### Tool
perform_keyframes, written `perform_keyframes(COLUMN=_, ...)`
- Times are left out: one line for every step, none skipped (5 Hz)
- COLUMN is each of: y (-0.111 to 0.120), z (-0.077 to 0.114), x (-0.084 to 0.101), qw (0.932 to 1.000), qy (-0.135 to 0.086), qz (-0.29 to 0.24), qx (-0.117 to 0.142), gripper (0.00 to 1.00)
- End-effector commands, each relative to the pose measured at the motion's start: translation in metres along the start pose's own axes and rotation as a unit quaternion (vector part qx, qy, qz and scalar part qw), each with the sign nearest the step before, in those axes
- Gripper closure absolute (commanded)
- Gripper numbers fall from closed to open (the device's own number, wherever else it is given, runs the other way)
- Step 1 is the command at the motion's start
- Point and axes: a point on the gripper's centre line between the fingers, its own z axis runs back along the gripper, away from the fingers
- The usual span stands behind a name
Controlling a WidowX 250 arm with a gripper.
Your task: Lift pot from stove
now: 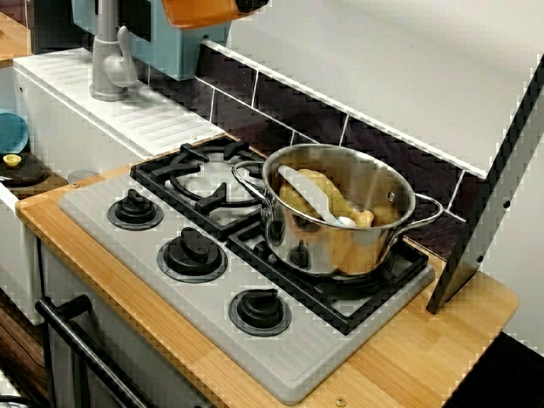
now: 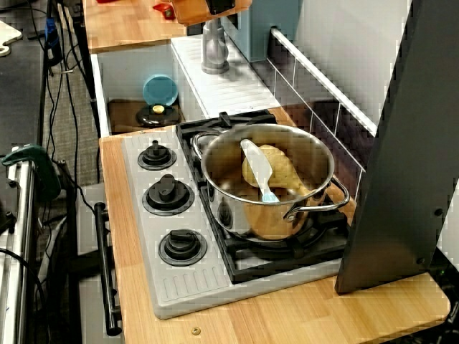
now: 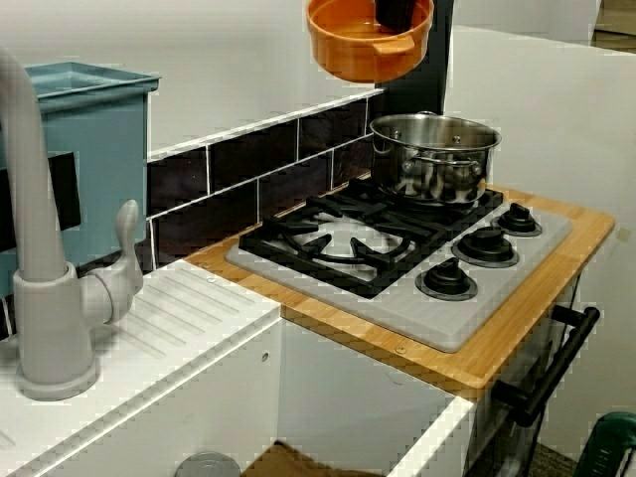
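While the orange pot (image 3: 369, 42) hangs high in the air, well above the stove (image 3: 397, 260) and clear of its black grates, the lift looks essentially done. A dark shape that I take to be the hand (image 3: 396, 14) reaches down into the pot from above, but its tips are cut off by the frame edge and hidden by the pot wall, so I cannot tell whether they are spread or clamped on the rim; since the pot hangs in the air with nothing under it, a grip on it is likely. In the other two views only the pot's underside peeks in at the top edge. Below, a larger steel pot (image 1: 338, 206) sits on one burner with a white spoon (image 1: 309, 195) and some yellowish food inside, and the other burner (image 1: 206, 179) stands bare. The main risk from here is a slip: the pot is smooth plastic and seems held at one side of its rim, so a jerk or tilt could let it swing loose and drop onto the grates, the steel pot, or the wooden desk (image 1: 442, 340). Swinging sideways could also knock it against the grey tap (image 3: 45, 260) or the blue box (image 3: 89, 154).
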Motion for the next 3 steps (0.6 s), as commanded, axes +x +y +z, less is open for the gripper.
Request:
perform_keyframes(y=-0.0002, z=0.0157, x=0.0041, qw=0.9996, qy=-0.027, qz=-0.009, qx=0.004, gripper=1.0)
perform_keyframes(y=0.0023, z=0.0149, x=0.0056, qw=0.9997, qy=-0.025, qz=-0.006, qx=0.005, gripper=1.0)
perform_keyframes(y=0.0041, z=0.0154, x=0.0077, qw=0.9997, qy=-0.025, qz=-0.003, qx=0.004, gripper=1.0)
